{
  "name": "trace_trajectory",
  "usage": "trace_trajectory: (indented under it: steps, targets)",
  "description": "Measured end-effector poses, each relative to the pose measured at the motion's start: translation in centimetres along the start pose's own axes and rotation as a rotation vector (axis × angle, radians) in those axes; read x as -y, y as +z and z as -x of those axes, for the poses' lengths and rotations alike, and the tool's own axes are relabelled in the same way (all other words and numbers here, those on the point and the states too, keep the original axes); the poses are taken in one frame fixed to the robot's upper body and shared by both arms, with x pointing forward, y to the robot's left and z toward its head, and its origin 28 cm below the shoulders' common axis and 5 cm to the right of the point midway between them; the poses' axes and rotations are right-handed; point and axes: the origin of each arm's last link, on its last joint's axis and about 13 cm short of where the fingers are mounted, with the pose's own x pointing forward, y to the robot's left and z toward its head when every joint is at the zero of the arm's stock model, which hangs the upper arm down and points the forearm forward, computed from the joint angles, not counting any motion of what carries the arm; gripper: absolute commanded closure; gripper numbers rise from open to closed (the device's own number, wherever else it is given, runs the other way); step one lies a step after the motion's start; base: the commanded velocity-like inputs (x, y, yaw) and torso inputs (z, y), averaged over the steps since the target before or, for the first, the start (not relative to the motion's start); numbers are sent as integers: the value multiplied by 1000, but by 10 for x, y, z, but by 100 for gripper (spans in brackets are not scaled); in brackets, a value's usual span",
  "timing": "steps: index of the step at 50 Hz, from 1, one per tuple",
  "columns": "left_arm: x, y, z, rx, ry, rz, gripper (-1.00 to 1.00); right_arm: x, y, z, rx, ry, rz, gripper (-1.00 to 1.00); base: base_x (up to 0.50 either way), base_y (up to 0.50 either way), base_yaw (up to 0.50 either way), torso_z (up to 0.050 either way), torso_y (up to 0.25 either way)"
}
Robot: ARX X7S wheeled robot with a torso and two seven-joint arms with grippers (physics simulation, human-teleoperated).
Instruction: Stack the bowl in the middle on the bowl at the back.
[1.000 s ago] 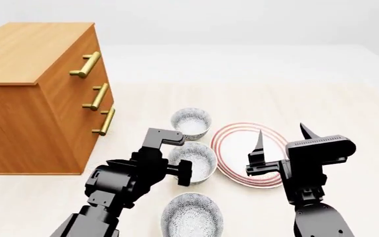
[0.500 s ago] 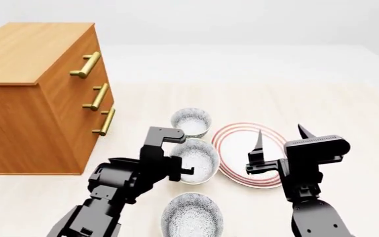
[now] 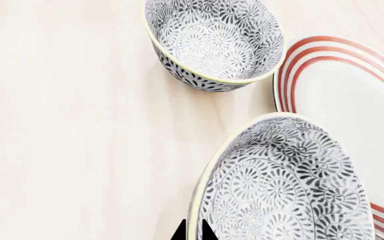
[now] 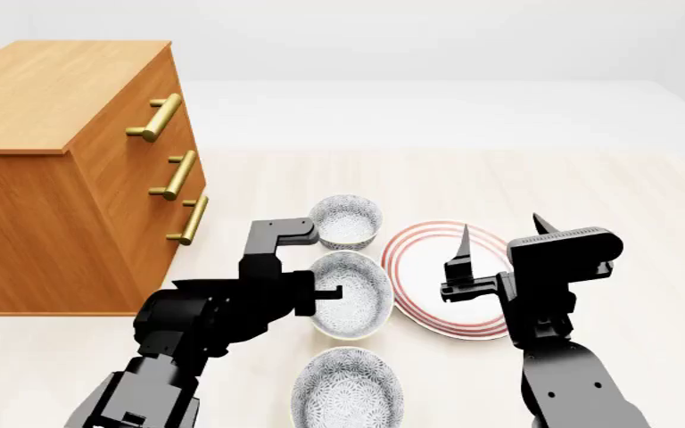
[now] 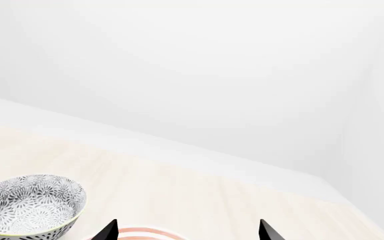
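Three speckled grey-white bowls stand in a row. The bowl in the middle (image 4: 355, 296) (image 3: 292, 185) has my left gripper (image 4: 325, 292) (image 3: 192, 233) shut on its left rim, one fingertip inside and one outside. It looks slightly tilted. The bowl at the back (image 4: 346, 221) (image 3: 213, 42) (image 5: 32, 206) stands upright just beyond it, empty. My right gripper (image 4: 501, 228) (image 5: 187, 230) is open, pointing up above the plate and holding nothing.
A red-ringed plate (image 4: 432, 259) (image 3: 352, 95) lies right of the middle bowl, almost touching it. A third bowl (image 4: 346, 389) sits nearest me. A wooden drawer chest (image 4: 69, 169) with brass handles stands at the left.
My left gripper has closed in on the middle bowl's left rim, and the arm has shifted a little left. The bowl looks slightly raised and tilted. The right arm barely moved.
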Motion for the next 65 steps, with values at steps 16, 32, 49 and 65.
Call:
trace_trajectory:
  steps: [16,32,49,65]
  targets:
    - [-2,12,17,20,-40,37,100,0,2,-2,-1,-6,0,-100,0,0,0,0,0]
    - [-2,27,40,53,-106,93,100,-5,4,16,-1,-12,1,-100,0,0,0,0,0]
    - [3,27,76,69,-176,139,100,-8,5,30,-2,-31,-4,-100,0,0,0,0,0]
    - [0,9,105,61,-228,149,100,-4,4,36,2,-52,-14,-100,0,0,0,0,0]
